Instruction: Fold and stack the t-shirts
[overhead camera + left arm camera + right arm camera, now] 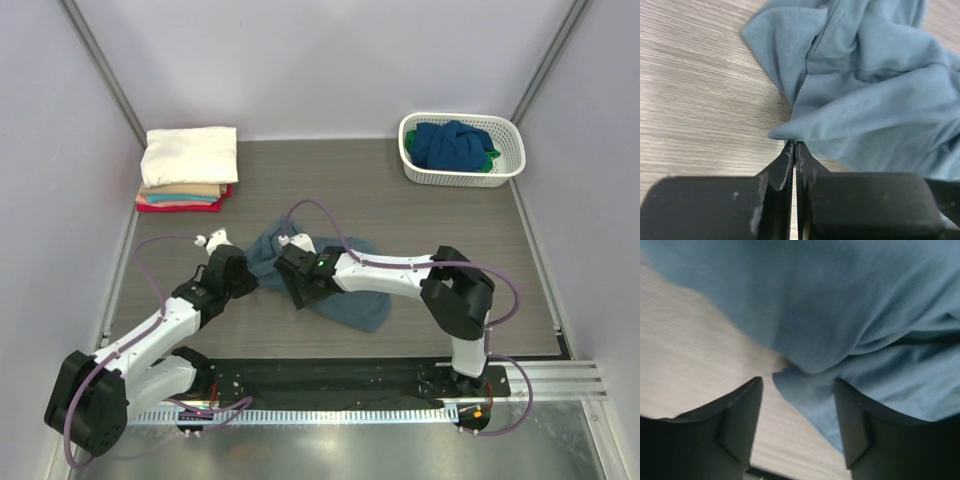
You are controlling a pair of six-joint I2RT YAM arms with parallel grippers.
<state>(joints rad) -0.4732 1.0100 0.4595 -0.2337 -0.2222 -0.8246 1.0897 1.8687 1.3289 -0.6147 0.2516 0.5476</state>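
Top external view: the slate shirt lies crumpled mid-table, long axis ten to four o'clock. Left gripper is pinched together on its nine-o'clock edge; right gripper, jaws apart, straddles its middle.

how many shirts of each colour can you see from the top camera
slate grey-blue t-shirt: 1
dark blue t-shirt: 1
green t-shirt: 1
cream t-shirt: 1
tan t-shirt: 1
turquoise t-shirt: 1
red t-shirt: 1
total: 7 told apart
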